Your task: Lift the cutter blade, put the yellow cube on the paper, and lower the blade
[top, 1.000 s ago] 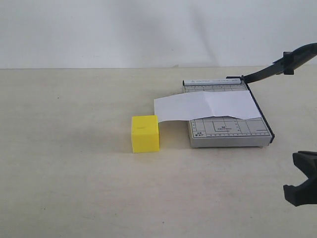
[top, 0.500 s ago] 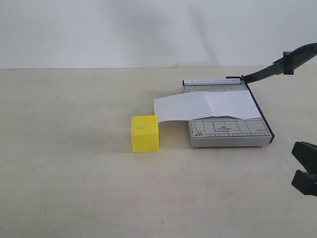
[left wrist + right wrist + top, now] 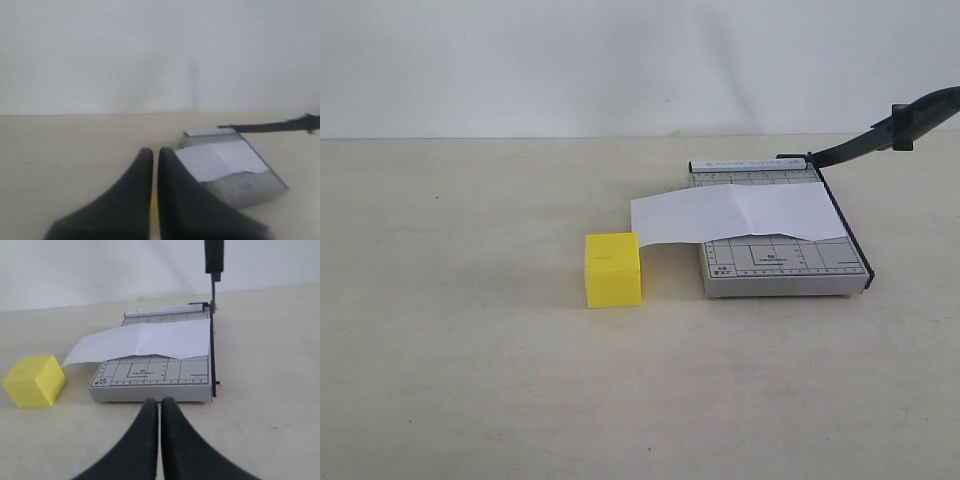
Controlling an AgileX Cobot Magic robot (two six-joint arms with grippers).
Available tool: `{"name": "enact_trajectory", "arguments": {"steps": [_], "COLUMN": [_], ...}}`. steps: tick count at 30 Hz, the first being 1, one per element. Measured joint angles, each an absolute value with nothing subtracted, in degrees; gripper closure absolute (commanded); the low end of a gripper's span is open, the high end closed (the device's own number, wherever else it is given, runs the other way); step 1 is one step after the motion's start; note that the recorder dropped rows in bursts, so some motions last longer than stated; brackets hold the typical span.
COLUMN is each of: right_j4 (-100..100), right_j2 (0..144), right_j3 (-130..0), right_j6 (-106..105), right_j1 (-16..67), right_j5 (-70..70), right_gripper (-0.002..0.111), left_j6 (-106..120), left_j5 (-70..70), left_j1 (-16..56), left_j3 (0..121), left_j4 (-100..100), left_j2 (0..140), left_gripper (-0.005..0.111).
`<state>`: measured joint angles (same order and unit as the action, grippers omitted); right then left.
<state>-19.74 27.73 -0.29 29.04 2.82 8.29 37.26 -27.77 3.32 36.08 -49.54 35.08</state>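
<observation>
The cutter blade (image 3: 890, 132) stands raised at the far right, hinged to the back corner of the grey gridded cutter board (image 3: 785, 265). The white paper (image 3: 740, 212) lies across the board and overhangs its left side. The yellow cube (image 3: 613, 269) sits on the table just left of the board, beside the paper's overhanging corner. Neither gripper shows in the exterior view. My left gripper (image 3: 154, 152) is shut and empty, with the paper (image 3: 215, 159) beyond it. My right gripper (image 3: 159, 402) is shut and empty, in the air well away from the board, pointing towards it; the cube (image 3: 34, 381) and blade handle (image 3: 214, 255) show there.
A pale beige table (image 3: 470, 380) carries everything, with a white wall (image 3: 570, 60) behind it. The raised blade's handle reaches past the right edge of the exterior view.
My right gripper, seen open at the lower right edge of the exterior view a second ago, has drawn out of that view. Cube, paper and blade have not moved.
</observation>
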Motion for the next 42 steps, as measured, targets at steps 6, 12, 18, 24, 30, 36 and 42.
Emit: {"name": "enact_trajectory", "arguments": {"steps": [6, 12, 18, 24, 30, 36, 42], "right_j4": [-17.81, -17.57, -17.57, -17.35, -16.89, -15.94, -15.70], "right_j2": [26.92, 26.83, 26.83, 26.83, 26.83, 26.83, 26.83], "right_j3": [-0.29, -0.29, -0.29, -0.29, -0.29, -0.29, -0.29], "right_j6": [28.80, 28.80, 28.68, 28.56, 28.56, 28.56, 28.56], "right_j1": [2.82, 2.82, 2.82, 2.82, 2.82, 2.82, 2.82], "right_j5": [5.48, 5.25, 5.25, 5.25, 5.25, 5.25, 5.36], "right_gripper": [0.106, 0.106, 0.106, 0.106, 0.106, 0.106, 0.106], "left_j6": [51.00, 59.47, 78.33, 81.60, 81.60, 81.60, 81.60], "left_j5": [-43.02, -30.90, -5.23, -7.72, -2.98, 1.11, 1.45], "left_j1": [5.09, 18.74, 34.11, 40.45, 40.87, 42.37, 42.41], "left_j3": [46.17, 47.88, 52.07, 71.70, 85.87, 91.49, 95.23], "left_j4": [-68.37, -71.67, -86.36, -92.29, -93.63, -94.36, -94.48], "left_j2": [58.23, 76.94, 91.80, 112.79, 125.04, 131.94, 135.40], "left_gripper": [0.102, 0.102, 0.102, 0.102, 0.102, 0.102, 0.102]}}
